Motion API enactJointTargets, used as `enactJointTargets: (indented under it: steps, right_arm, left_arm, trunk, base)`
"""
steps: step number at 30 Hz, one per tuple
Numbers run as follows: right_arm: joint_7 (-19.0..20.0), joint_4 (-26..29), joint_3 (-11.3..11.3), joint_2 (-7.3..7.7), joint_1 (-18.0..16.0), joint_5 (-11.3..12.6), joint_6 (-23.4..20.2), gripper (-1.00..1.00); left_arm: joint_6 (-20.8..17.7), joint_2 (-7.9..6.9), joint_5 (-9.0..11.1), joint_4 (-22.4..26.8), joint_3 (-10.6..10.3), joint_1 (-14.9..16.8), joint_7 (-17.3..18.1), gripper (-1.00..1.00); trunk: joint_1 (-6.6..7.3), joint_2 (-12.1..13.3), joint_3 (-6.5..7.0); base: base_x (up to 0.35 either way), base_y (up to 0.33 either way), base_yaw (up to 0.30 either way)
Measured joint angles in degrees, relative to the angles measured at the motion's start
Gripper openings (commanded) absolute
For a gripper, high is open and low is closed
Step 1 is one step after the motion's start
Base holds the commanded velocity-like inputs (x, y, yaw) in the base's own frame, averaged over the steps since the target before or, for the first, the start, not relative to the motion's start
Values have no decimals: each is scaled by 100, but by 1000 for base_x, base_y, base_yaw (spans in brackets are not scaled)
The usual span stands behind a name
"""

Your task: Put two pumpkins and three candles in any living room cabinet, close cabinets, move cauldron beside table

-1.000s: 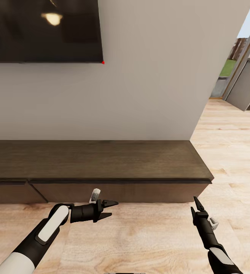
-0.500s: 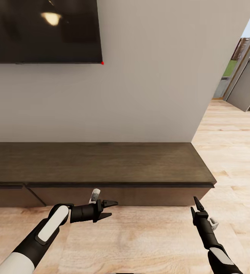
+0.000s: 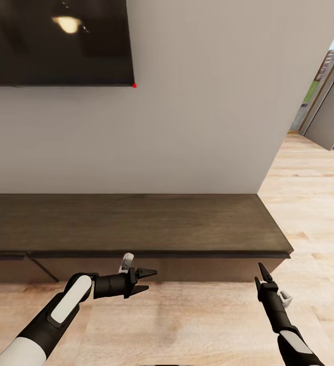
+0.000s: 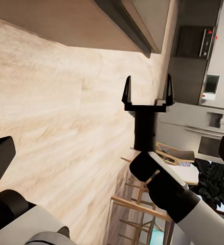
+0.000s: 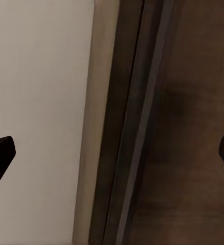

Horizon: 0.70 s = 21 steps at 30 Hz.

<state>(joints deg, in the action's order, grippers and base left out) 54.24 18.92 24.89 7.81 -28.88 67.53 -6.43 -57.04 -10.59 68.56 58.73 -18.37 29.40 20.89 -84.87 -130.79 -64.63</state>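
Observation:
The cabinet point(image 3: 136, 223), a long low dark-brown unit, runs along the wall in front of me, and its drawer fronts point(image 3: 197, 267) sit flush and shut. My left gripper point(image 3: 150, 280) hovers over the floor just before the drawer fronts, pointing right, open and empty. My right gripper point(image 3: 261, 274) points up near the cabinet's right end, also open and empty. The left wrist view shows the right gripper point(image 4: 147, 92) with its fingers spread, below the cabinet's edge point(image 4: 127, 20). The right wrist view looks closely at the cabinet's top edge point(image 5: 142, 127) and the wall.
A dark TV point(image 3: 55, 40) hangs on the pale wall above the cabinet. The wall ends at the right, where wooden floor point(image 3: 309, 203) leads to a grey kitchen unit point(image 3: 332, 119). Wooden chairs point(image 4: 142, 204) and kitchen appliances point(image 4: 194, 46) lie beyond the right arm.
The whole head view has shifted slightly, with the cabinet lower and the TV further left, so the camera moved. Both arms hold the same pose, grippers still open.

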Motion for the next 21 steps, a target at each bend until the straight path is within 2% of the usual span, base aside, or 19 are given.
enactJointTargets:
  steps: [9,13,17,21]
  right_arm:
    - [-215,-42,-2,0,0,-5,35,100]
    - [-282,-239,-1,0,0,-2,57,100]
    - [-293,-286,-1,0,0,-1,61,100]
    - [-294,-295,0,0,0,-1,67,100]
  left_arm:
    - [0,0,0,0,0,0,0,100]
    - [0,-7,0,0,0,0,0,100]
    - [0,-2,-4,0,0,0,0,100]
    - [0,-6,0,0,0,0,0,100]
  trunk:
    - [0,0,0]
    - [0,0,0]
    - [-88,-159,-71]
    - [-88,-160,-72]
  base:
    - [4,-3,0]
    - [0,0,0]
    - [0,0,0]
    - [0,0,0]
